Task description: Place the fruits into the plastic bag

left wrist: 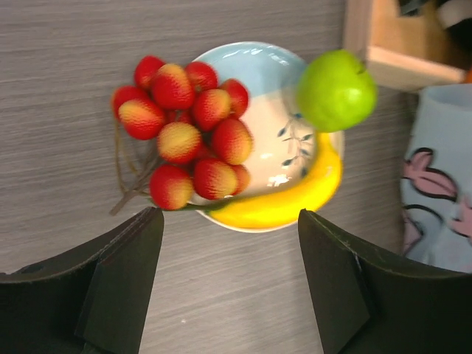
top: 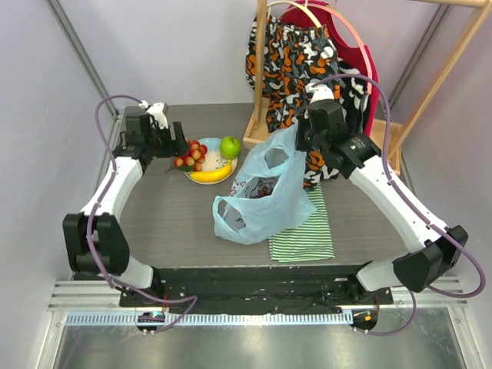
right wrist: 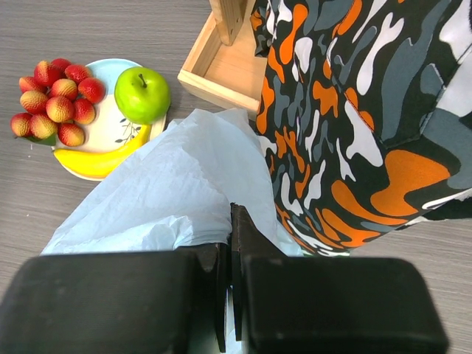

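A pale plate (top: 209, 145) holds red lychees (top: 191, 156), a green apple (top: 231, 146) and a yellow banana (top: 211, 175). My left gripper (top: 174, 147) is open and empty, just left of the lychees; in the left wrist view (left wrist: 228, 251) its jaws stand wide apart, near the lychees (left wrist: 188, 133), banana (left wrist: 280, 203) and apple (left wrist: 336, 90). My right gripper (top: 304, 142) is shut on the top edge of the light-blue plastic bag (top: 261, 196) and holds it up; the right wrist view (right wrist: 230, 221) shows bag film (right wrist: 184, 184) pinched. A dark shape shows through the bag; I cannot tell whether it is the grapes.
A green-and-white striped cloth (top: 304, 231) lies under the bag's right side. A wooden rack base (top: 257, 132) stands behind the plate, with a camouflage-patterned garment (top: 296, 54) hanging close by my right gripper.
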